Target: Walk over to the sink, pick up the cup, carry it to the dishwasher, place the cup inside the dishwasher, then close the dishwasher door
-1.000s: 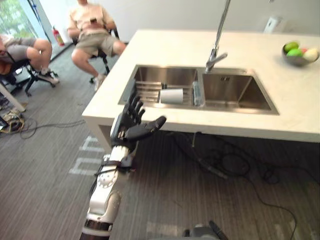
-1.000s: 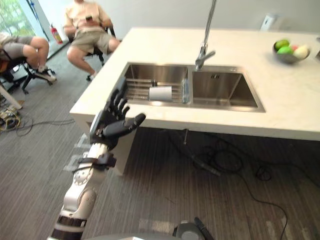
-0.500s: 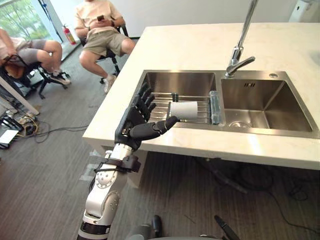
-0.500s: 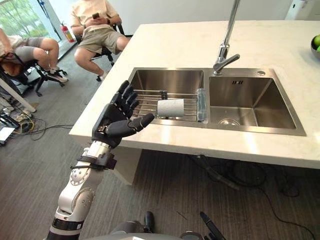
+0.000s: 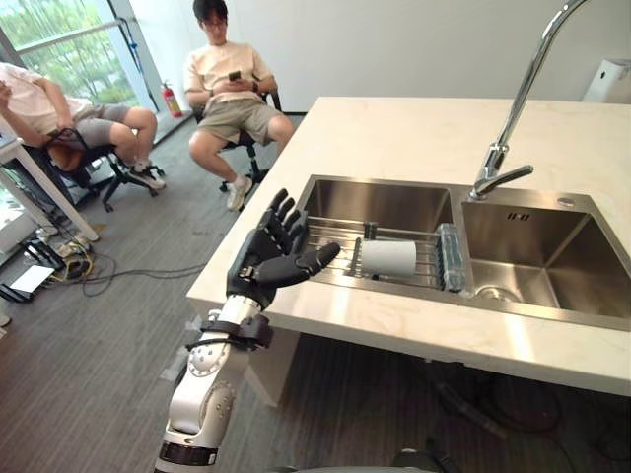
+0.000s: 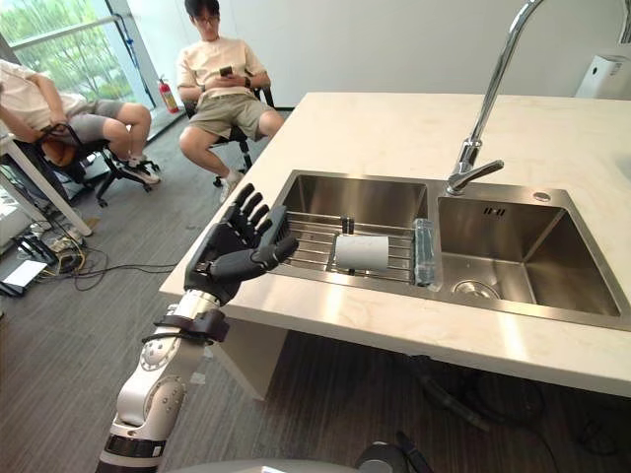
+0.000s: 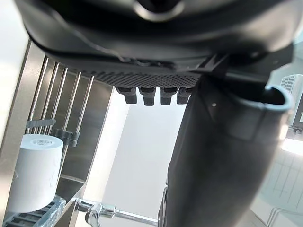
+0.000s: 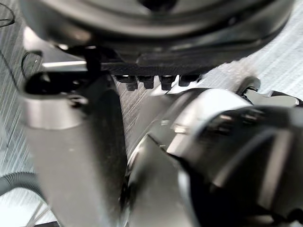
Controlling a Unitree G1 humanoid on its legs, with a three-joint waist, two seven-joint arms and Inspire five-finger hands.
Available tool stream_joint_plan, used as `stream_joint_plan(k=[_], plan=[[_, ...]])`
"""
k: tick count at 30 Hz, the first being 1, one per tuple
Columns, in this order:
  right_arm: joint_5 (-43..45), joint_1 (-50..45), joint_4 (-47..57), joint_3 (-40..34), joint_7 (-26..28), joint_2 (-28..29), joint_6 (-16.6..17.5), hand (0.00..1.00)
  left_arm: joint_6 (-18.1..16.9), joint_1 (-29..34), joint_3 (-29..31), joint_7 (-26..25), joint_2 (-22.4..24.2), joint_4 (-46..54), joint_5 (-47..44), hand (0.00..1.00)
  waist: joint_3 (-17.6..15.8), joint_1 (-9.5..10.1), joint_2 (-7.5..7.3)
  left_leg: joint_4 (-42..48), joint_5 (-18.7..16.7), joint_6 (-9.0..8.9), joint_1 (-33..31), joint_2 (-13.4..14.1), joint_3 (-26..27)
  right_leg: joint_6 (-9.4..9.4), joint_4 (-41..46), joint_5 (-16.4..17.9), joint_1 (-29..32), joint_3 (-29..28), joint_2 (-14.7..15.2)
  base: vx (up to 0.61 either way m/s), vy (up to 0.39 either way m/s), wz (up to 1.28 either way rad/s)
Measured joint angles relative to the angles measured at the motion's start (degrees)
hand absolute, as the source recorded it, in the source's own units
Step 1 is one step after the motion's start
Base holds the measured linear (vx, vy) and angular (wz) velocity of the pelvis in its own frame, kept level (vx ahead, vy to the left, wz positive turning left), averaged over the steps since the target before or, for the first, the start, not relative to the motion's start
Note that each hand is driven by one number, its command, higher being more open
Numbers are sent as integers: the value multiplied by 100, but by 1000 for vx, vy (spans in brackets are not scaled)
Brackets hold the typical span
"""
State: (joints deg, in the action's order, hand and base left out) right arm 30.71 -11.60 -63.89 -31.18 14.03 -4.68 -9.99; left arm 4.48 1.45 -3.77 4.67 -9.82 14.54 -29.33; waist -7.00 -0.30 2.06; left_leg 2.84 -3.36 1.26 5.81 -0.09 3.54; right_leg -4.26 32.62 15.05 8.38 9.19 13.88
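The left hand (image 5: 271, 261) is held open, fingers spread, at centre left, just short of the sink (image 5: 394, 205). The cup (image 5: 388, 258) is seen on its side on the wire rack (image 5: 333, 236), mid-frame, untouched. The right hand (image 8: 142, 28) is relaxed. Pickup is judged under way: a reach rightward and a closing round the cup are called for.

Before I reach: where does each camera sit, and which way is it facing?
Left eye view: on the head, looking down at the sink; the left hand is raised open, left of the cup.
Right eye view: same head camera, slightly aside, showing the same sink, cup and left hand.
Left wrist view: on the left wrist, looking past the left hand to the cup on the rack.
Right wrist view: on the right wrist, facing the floor, with the right hand close up.
Shared: both eyes and the left wrist see the cup.
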Motion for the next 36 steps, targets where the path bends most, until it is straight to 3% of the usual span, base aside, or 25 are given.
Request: stream_joint_plan(k=[1,2,5,7,11,14,17,23,28,36], plan=[[-169,1,-3,-2,-27,11,-55,100,-6,-10,-10,28,-120,-50,-3,100,10,4,-148,25,-49,-112,6,-15,-56,-6,-911,-382,-62,-157,-18,173,-232,37],[-311,-26,-40,-40,-49,2,-115,100,-23,-9,-13,85,-223,-185,-3,100,18,-8,-266,73,-105,-231,60,-36,-172,-283,-1252,-981,-232,-182,3,252,-309,41],[-559,46,-211,-505,-86,-156,-178,100,-17,-49,-144,229,-27,-326,2,100,88,88,47,89,-136,-434,77,367,-247,-130,-1751,-1082,-525,85,-427,225,-198,18],[-566,135,-254,-617,-72,-156,-163,100,-16,-184,-234,371,-28,-324,4,100,119,92,96,25,-136,-467,145,493,-240,-108,-1865,-1094,-631,159,-555,202,-154,2],[-607,299,-245,-602,27,-135,-146,100,21,-392,-512,686,-51,-314,495,100,110,95,79,-30,-185,-538,238,518,-149,-88,-2117,-1150,-772,138,-616,97,-27,-9],[-606,359,-275,-550,-13,-98,-69,100,12,-417,-632,860,-115,-306,931,100,109,111,71,-32,-227,-483,235,494,-2,-138,-2527,-1407,-887,24,-647,12,49,-19],[-602,309,-307,-551,12,-106,-55,100,-30,-416,-725,919,-500,-316,1405,100,103,92,67,-31,-249,-446,286,473,138,-162,-2894,-1638,-1042,-81,-658,-29,44,-23],[-581,182,-329,-561,143,-127,-67,100,-444,-508,-849,898,-836,-392,2620,100,104,55,67,-66,-251,-431,260,467,181,-164,-3223,-1812,-1151,-95,-682,-45,-1,-4],[-518,190,-321,-564,168,-176,-174,100,-824,-940,-1300,876,-1443,-775,3402,100,123,-35,90,-215,-175,-441,290,477,193,-167,-3425,-1904,-1182,-82,-717,0,0,0],[-272,202,-321,-563,258,-216,-223,100,-1062,-1246,-1301,404,-1913,-1100,3601,100,124,-137,94,-318,-174,-452,312,491,308,-165,-3612,-1971,-1180,-154,-760,20,-5,-6]])
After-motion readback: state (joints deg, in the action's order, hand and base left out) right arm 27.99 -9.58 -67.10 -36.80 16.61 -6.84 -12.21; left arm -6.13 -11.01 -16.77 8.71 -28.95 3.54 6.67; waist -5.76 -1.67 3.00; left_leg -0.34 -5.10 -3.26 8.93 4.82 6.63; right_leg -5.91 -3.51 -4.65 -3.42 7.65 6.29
